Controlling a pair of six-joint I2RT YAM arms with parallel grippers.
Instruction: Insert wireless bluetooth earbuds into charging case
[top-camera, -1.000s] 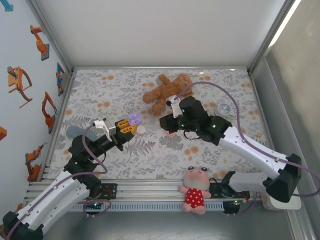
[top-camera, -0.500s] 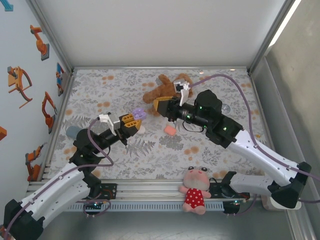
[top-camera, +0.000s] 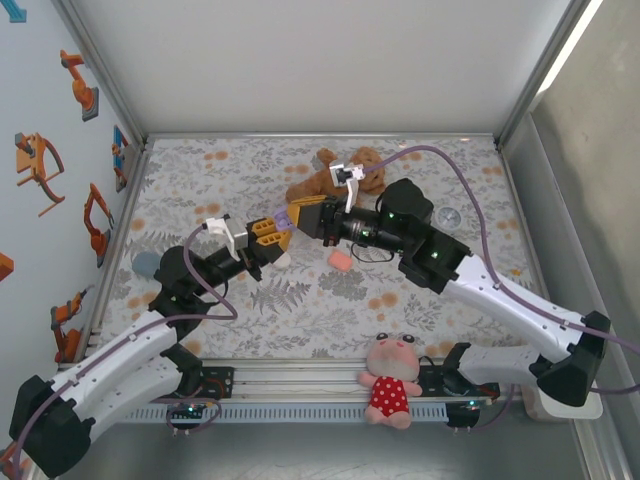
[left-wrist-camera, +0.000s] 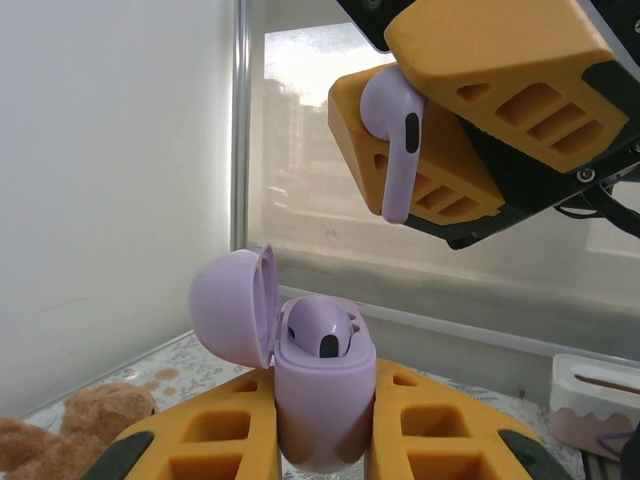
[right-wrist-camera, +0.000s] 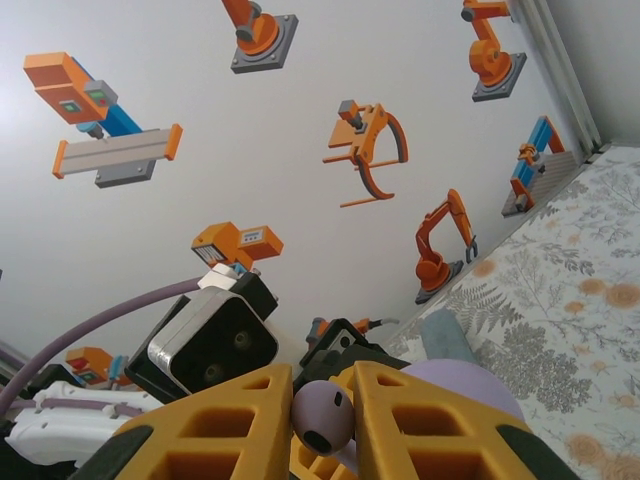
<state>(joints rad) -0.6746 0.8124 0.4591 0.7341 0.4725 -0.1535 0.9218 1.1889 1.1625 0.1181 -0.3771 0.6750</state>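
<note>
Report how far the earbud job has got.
Done: one pale purple earbud sits in the open lilac charging case, which is gripped by the left gripper. In hand: the right gripper pinches the second pale purple earbud above the case. Left: seating it in the case.

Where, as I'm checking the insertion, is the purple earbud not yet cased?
In the left wrist view the purple earbud sits upper right, pinched in the right gripper's jaws, above the open charging case held by the left gripper.
</note>
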